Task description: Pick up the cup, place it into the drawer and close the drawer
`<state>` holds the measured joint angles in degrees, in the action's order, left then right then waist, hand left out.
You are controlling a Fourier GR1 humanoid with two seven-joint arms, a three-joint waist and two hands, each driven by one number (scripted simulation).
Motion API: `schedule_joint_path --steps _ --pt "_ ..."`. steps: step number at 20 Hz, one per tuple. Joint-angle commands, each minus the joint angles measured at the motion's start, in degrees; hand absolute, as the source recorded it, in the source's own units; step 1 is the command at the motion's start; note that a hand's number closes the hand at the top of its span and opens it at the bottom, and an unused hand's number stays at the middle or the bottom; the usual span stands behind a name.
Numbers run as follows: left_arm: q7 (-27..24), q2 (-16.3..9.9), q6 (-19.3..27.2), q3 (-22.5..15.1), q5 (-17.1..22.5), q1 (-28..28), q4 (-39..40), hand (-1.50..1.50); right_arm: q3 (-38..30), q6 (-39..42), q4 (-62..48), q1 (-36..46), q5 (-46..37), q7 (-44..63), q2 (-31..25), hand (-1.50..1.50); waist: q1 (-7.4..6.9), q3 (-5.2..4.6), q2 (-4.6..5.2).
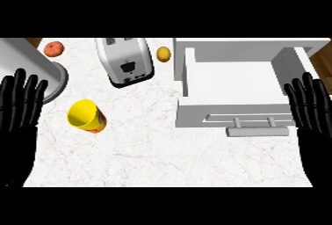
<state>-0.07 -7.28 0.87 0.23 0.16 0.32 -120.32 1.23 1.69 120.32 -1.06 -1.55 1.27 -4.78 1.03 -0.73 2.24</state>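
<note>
Toaster (126,60) sits at one o'clock from your yellow cup (87,116). Drawer (233,83) at three o'clock is open, nothing inside. Left hand (19,103) and right hand (310,105) are flat, holding nothing.

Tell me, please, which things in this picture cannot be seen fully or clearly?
- Grey round object, head view: partly hidden by the left hand and cut by the left edge; I cannot say what it is.
- Yellow cup: the print on its side is too small to read.
- Open drawer: its right wall is partly covered by the right hand.
- Toaster: its top is cut off by the upper edge.
</note>
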Motion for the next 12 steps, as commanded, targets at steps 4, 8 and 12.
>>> schedule_joint_path --steps 4,8,12 --pt "-3.57 -3.75 -7.73 5.41 8.1 -5.04 9.36 -1.5 -0.99 1.31 -1.44 -1.65 0.67 -5.01 0.25 -1.5 -0.77 0.72 -2.2" --pt "7.2 -1.82 -6.39 9.4 19.53 -4.53 11.81 -1.5 2.02 3.67 -1.76 1.71 2.3 4.43 -1.3 -1.5 -1.06 0.68 -2.06" --pt "5.72 -3.77 -7.89 11.94 20.48 -8.36 18.47 -1.5 -2.54 6.69 -7.1 5.82 6.54 3.02 -3.32 -1.5 -1.03 0.73 -2.17"
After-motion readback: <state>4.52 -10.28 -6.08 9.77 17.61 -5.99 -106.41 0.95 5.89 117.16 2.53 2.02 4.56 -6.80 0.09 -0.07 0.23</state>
